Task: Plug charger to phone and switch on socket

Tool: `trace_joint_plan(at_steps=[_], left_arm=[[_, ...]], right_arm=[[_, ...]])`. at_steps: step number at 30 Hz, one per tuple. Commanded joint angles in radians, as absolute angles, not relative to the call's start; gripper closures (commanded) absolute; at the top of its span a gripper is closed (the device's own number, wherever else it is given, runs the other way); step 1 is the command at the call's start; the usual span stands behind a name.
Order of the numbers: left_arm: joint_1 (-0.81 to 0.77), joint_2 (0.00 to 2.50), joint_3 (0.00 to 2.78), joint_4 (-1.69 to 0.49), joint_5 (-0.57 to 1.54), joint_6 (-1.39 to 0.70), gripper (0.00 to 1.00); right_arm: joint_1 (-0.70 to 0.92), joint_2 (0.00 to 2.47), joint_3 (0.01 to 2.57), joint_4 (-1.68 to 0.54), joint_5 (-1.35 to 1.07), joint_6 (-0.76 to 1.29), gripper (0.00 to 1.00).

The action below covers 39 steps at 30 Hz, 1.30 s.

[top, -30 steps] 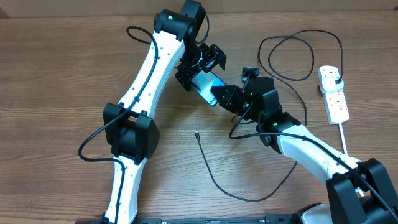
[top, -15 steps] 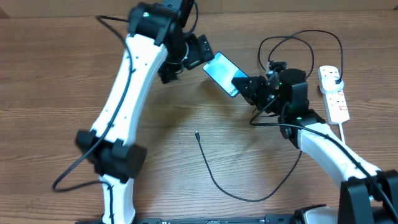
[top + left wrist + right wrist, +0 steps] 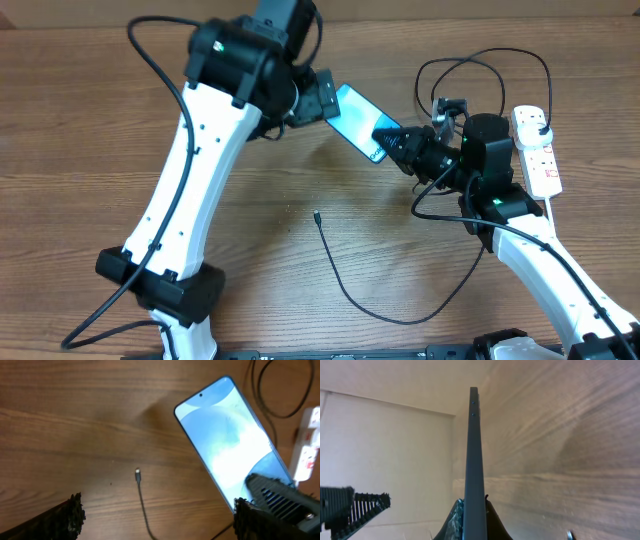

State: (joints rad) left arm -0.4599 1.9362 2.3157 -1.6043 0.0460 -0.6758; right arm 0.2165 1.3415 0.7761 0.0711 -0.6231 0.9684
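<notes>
1. Overhead.
   - Finds the phone (image 3: 355, 118) slanted between the two arms, screen lit light blue.
   - Shows the right gripper (image 3: 392, 143) clamped on its lower right end and the left gripper (image 3: 318, 98) just beside the opposite end.
   - Leaves the charger (image 3: 326, 243) loose on the table (image 3: 80, 150): connector tip near the middle and well apart from the phone, thin black cable curving off to the right.
   - Puts its white plug at the socket (image 3: 543, 165), seemingly seated, though too small here to be sure.

2. Left wrist.
   - Looks down on the phone (image 3: 227, 442) face up, slim with black edges, held clear of the wood, going by the shadow beside it.
   - Shows the left gripper (image 3: 155, 515) spread wide, fingers (image 3: 70, 515) far apart (no grip on anything).
   - Picks out the charger (image 3: 138, 476), only the tip and a short run of cable, flat on the wood.
   - Catches a sliver of the socket (image 3: 309, 440), white with red marks.

3. Right wrist.
   - Sees the phone (image 3: 475, 450) edge-on, a thin dark slab.
   - Shows it pinched at the bottom by the right gripper (image 3: 475, 522).

4. Progress, as a judgement.
   - Early: phone in hand, nothing plugged into it yet.
   - Left to do: picking up the connector tip, seating it in the phone's port, then pressing the socket's switch.
</notes>
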Motion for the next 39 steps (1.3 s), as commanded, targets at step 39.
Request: trace_joint_plan(at_steps=[39], left_arm=[[-0.265, 1.590, 0.868, 0.313, 0.635, -1.282, 0.00]], right_arm=[[0.331, 1.530, 0.796, 0.375, -0.557, 1.288, 0.96]])
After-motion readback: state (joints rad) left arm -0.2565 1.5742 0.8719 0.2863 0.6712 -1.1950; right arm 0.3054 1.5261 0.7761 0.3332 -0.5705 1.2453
